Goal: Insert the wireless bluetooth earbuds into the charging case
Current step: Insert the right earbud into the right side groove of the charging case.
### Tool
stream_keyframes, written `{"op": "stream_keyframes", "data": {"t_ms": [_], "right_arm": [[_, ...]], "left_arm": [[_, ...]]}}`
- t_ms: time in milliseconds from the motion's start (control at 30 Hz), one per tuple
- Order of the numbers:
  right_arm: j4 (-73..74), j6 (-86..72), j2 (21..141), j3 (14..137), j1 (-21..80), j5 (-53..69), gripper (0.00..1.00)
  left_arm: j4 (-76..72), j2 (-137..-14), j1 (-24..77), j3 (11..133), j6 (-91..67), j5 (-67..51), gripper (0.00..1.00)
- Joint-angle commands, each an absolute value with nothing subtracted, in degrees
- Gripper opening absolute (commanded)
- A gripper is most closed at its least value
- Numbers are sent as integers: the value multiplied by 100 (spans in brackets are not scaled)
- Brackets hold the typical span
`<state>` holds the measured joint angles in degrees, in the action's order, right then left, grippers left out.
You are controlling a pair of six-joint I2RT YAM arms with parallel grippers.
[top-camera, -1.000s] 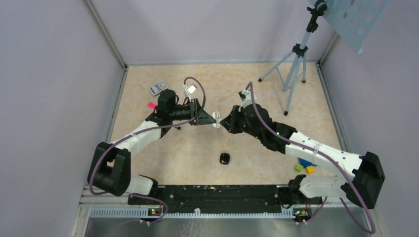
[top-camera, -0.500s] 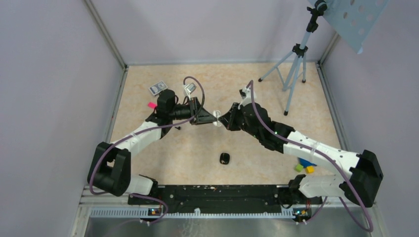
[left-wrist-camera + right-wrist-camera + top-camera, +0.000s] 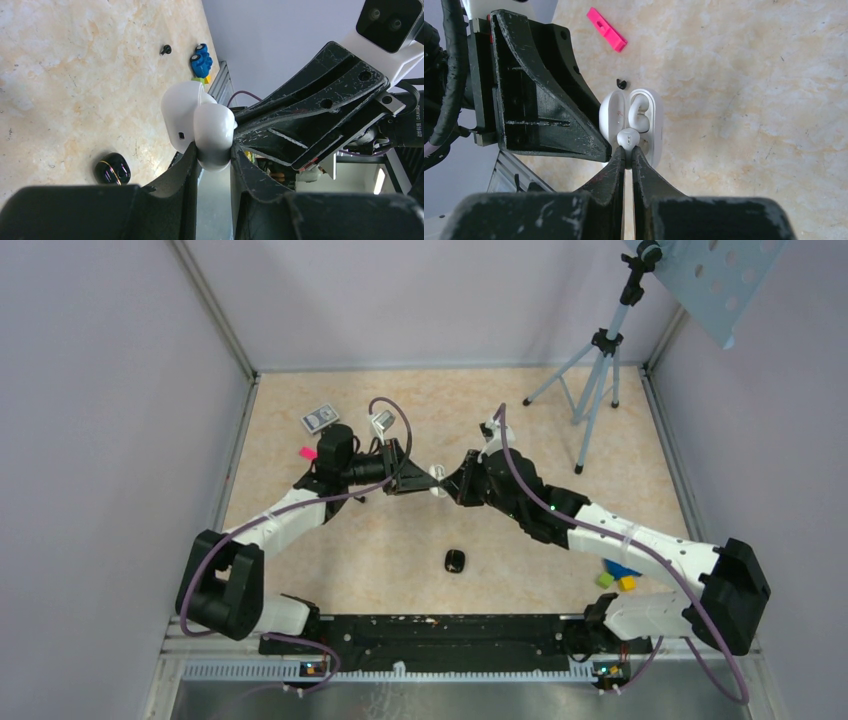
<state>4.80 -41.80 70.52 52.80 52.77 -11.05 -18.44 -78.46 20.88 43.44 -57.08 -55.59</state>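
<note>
STEP: seating earbud | LEFT: left end effector (image 3: 212, 154) clamped on the open charging case (image 3: 182, 117), clear of the worktop (image 3: 75, 75) | RIGHT: right end effector (image 3: 626, 150) pinched on earbud (image 3: 629, 136) at its tips, against case well | NEXT: probably push straight in, then release.

White-and-black arms (image 3: 290, 505), purple cables (image 3: 383, 399), scuffed hands (image 3: 626, 148)

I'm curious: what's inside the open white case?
One white earbud sits in the charging case, pinched by the right gripper. Another sits in the upper well; the gripper's fingers cover the lower end.
</note>
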Motion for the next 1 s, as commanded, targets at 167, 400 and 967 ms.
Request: {"op": "stream_keyframes", "data": {"t_ms": [167, 400, 967], "right_arm": [[486, -4305, 6680, 5184, 5332, -1152, 0], [417, -4456, 6619, 4997, 5336, -1096, 0], [290, -4403, 6936, 5080, 5358, -987, 0]], "left_arm": [[-1926, -7706, 2118, 4385, -5490, -5581, 0], [-2036, -7705, 2113, 4310, -5563, -5598, 0], [-2080, -7748, 2116, 4377, -5565, -5656, 0]]}}
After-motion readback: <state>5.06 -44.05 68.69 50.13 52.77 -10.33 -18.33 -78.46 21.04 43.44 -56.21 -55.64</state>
